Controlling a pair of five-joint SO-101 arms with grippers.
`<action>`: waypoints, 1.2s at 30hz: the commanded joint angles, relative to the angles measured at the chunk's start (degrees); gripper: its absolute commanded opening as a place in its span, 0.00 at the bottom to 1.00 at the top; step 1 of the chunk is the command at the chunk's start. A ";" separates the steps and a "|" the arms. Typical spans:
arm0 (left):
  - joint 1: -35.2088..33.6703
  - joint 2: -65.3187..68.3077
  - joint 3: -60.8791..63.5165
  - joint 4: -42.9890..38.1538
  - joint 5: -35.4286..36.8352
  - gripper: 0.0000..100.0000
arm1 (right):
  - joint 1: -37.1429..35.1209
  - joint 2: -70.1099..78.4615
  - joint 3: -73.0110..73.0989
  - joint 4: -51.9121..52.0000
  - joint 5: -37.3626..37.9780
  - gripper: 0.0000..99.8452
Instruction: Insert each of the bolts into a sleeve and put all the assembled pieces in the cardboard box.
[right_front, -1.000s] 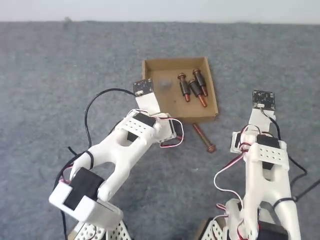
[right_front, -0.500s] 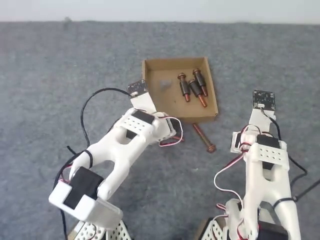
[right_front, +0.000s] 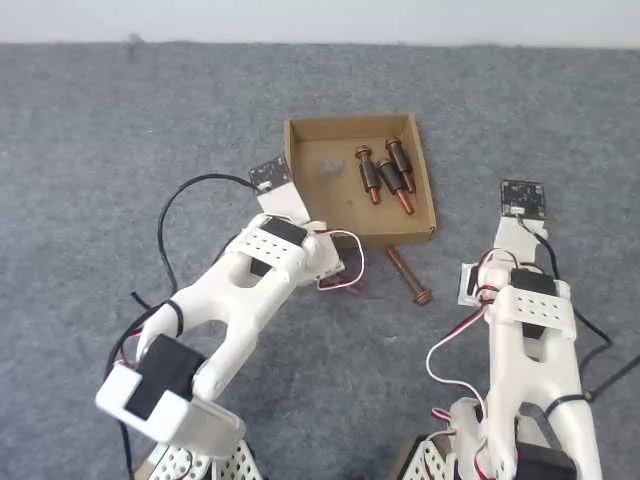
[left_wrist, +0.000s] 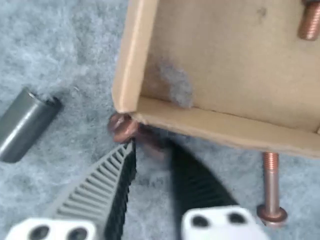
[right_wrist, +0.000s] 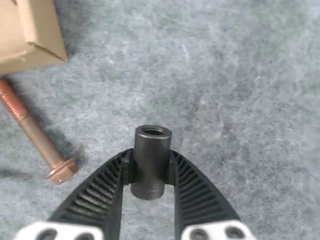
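Sleeve (right_wrist: 151, 142) upright — pinched inside right gripper (right_wrist: 150, 161).

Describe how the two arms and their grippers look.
The left arm and right arm are white moulded shells with black motor blocks at the joints, perforated base plates, and thin red, white and black cables looping alongside. The left gripper and right gripper have dark ribbed, tapering fingers on white mounts with screw holes.

One cardboard box (right_front: 340, 210), three assembled pieces (right_front: 388, 176), two loose bolts (right_front: 408, 276), two loose sleeves (right_wrist: 150, 162)
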 joint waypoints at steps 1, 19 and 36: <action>-0.62 -0.62 0.40 1.14 -3.69 0.02 | -0.57 -2.68 -0.44 -0.84 0.88 0.01; -2.02 -11.87 0.92 11.43 -15.38 0.02 | -0.57 -2.68 -0.35 -0.84 0.88 0.01; -0.62 -4.92 2.77 4.48 -1.58 0.29 | -0.57 -2.68 -0.35 -0.84 0.88 0.01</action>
